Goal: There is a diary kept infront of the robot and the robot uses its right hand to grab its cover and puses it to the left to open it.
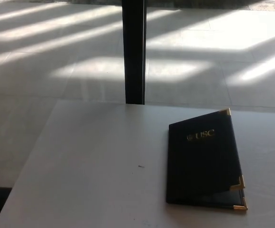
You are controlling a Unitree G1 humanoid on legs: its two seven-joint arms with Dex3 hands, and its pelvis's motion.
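One dark, rectangular leather-look diary (pixel 203 161) with gold "USC" lettering and gold metal corners lies on the pale grey flat table (pixel 94 166). Its cover is lifted slightly along the right edge, a thin gap showing at the lower right corner. Beyond the diary, to its upper left, a black upright post (pixel 134 51) stands on the sunlit tiled floor (pixel 42 52). Neither robot hand appears, so finger state cannot be told.
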